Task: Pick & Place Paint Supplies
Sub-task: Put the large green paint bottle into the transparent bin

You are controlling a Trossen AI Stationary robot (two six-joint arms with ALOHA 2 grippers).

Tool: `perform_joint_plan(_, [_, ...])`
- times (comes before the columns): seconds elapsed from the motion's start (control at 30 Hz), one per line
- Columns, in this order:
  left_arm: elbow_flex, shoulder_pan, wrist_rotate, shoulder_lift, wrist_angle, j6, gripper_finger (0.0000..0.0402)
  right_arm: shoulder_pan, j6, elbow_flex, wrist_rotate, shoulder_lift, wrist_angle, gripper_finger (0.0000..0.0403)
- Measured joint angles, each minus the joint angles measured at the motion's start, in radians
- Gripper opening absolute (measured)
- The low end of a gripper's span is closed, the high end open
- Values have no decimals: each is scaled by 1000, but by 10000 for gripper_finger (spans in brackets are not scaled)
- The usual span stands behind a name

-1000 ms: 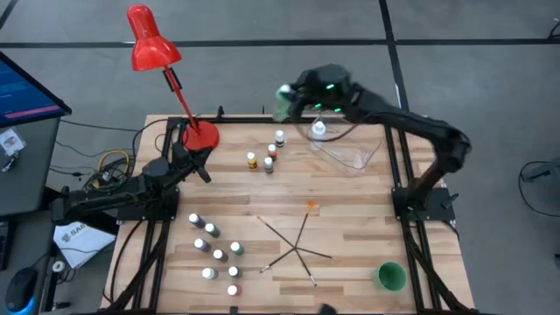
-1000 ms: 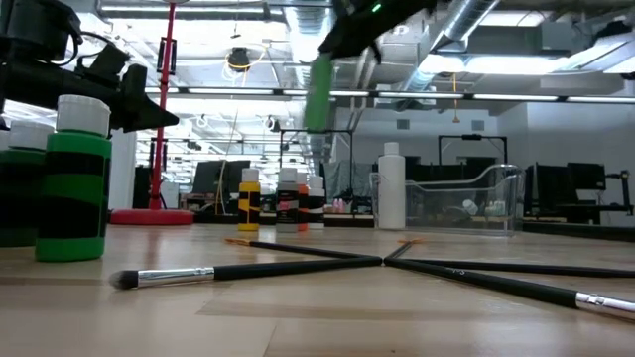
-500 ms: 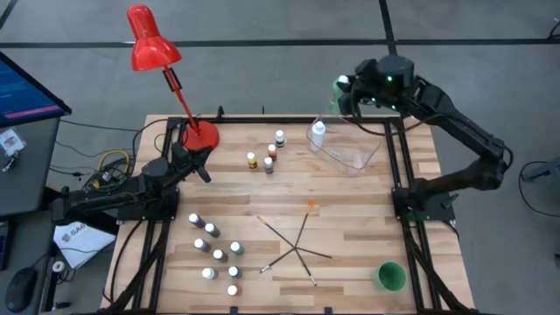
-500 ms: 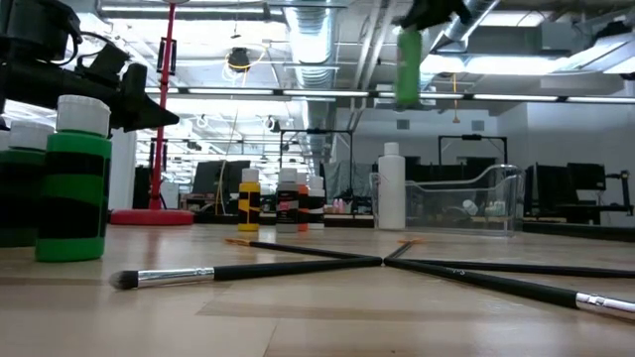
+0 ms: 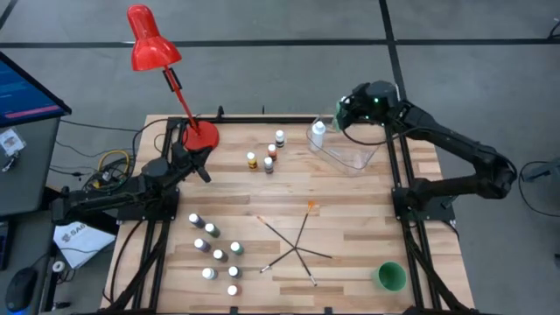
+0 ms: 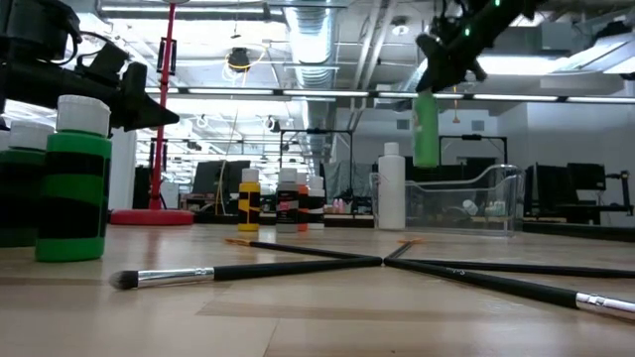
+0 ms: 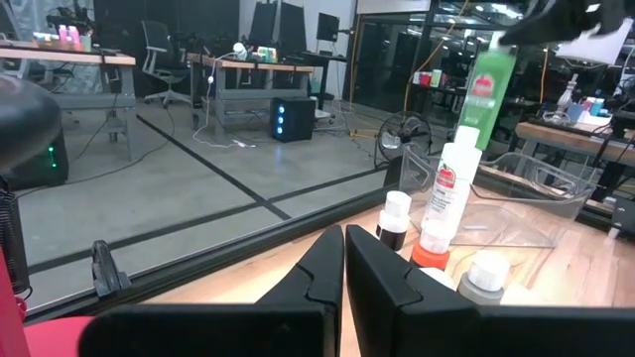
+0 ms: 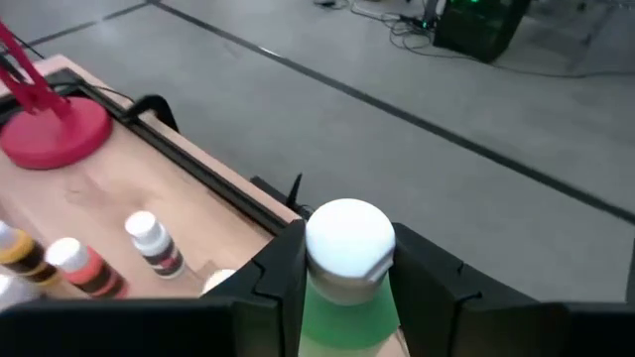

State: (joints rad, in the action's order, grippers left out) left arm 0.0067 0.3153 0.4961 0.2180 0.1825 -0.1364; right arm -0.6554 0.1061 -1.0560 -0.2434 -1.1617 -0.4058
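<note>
Right gripper [image 8: 347, 288]: closed on the neck of the tall green bottle [image 6: 426, 129], just under its white cap; bottle hangs upright in the air, clear of the worktop [image 5: 350, 219], above the far right corner.
Green bottle position: over the far end of the clear plastic tub [image 5: 348, 150], not touching it in the low view.
Left gripper [image 7: 343, 260]: fingers pressed together, holding nothing; hovers above the worktop near the far left corner, just beside the red lamp base [image 5: 201, 136].
Tall white bottle [image 5: 318, 133]: upright at the tub's left end, near the far edge.
Small bottles, far group [image 5: 269, 155]: four standing close together near the middle of the far edge.
Small bottles, near group [image 5: 216, 253]: eight standing upright toward the near left corner, loosely spaced.
Paintbrushes [image 5: 296, 246]: several lying flat and crossing one another, middle of the near half.
Green cup [image 5: 390, 276]: upright at the near right corner, well apart from the brushes.
</note>
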Motion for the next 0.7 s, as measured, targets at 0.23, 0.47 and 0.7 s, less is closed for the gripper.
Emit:
perform_joint_plan(0.23, [0,0,0,0,1,0,6,-40,28,141,46,-22,189,113])
perform_joint_plan(0.47, [0,0,0,0,4,0,8,-63,34,220,62,-73,317,113])
perform_joint_plan(0.7, [0,0,0,0,7,0,6,-67,34,227,65,-171,360,113])
